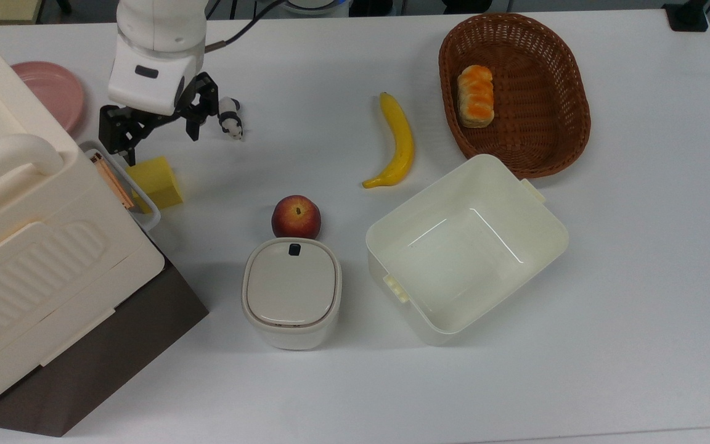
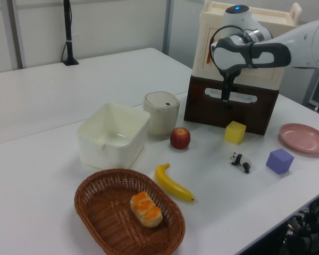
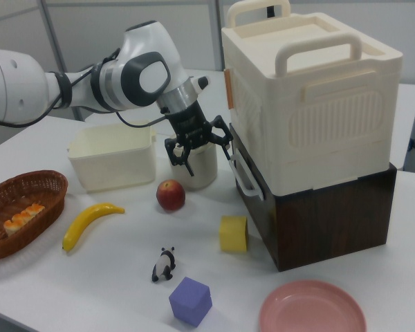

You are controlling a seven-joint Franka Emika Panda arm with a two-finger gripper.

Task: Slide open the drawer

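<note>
Gripper closing in on the drawer handle, fingers spread wide.

The gripper (image 3: 200, 149) hangs near the white loop handle (image 3: 243, 176), nothing held. My worry: it's at an angle, so one finger could miss the loop or nudge the yellow block (image 3: 233, 233) just below. The drawer (image 2: 231, 103) sits shut under the big cream case (image 3: 311, 104), its dark brown front flush, at the top view's left.
</note>
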